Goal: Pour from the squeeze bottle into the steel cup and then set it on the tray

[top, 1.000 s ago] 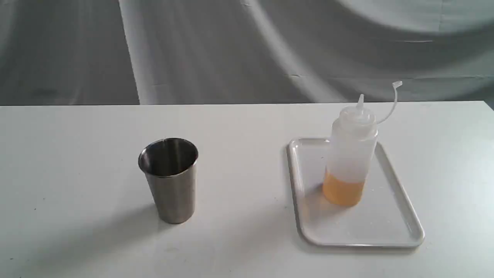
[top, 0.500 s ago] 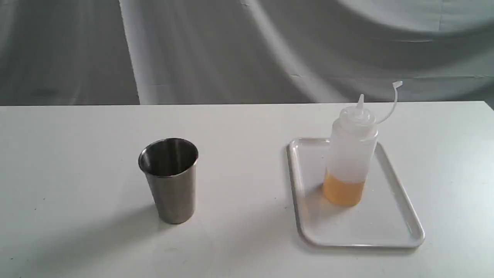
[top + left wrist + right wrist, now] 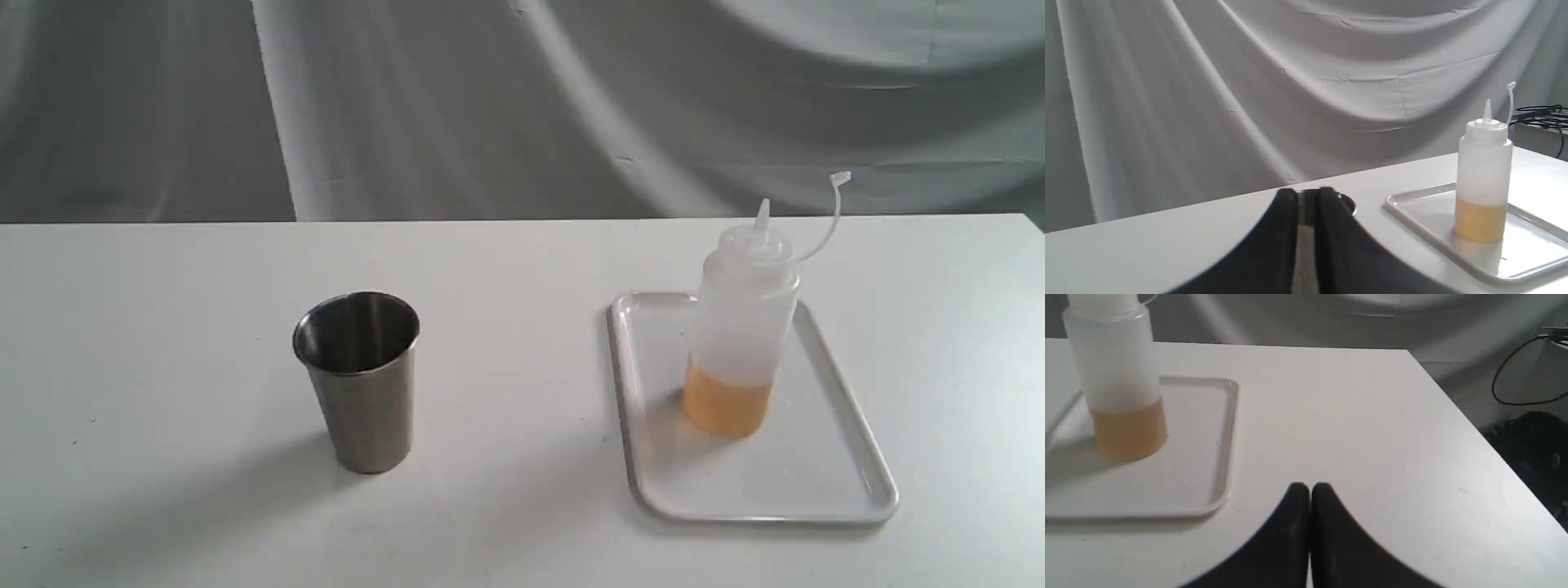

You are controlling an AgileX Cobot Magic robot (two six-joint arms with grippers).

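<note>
The bottle (image 3: 741, 343) stands upright on the tray (image 3: 816, 490), toward its far half, on the right side of the counter (image 3: 522, 261). Its cap is off the nozzle and hangs on its strap, and amber liquid fills roughly the bottom quarter. The cup (image 3: 359, 384) stands upright on the left, well apart from the tray. Its dark inside shows no liquid that I can make out, so I cannot tell whether the pour has been done. Either nothing has begun, or the whole job is finished and the bottle is already set down where it belongs.

Neither arm appears in the exterior view, so both seem to be raised at the near edge, away from the things. The left end effector (image 3: 1308, 196) points at the cup, its two dark fingers almost pressed together with a thin slit between them, holding nothing. The right end effector (image 3: 1310, 490) has its fingers pressed together, empty, aimed across bare counter to the right of the tray.
</note>
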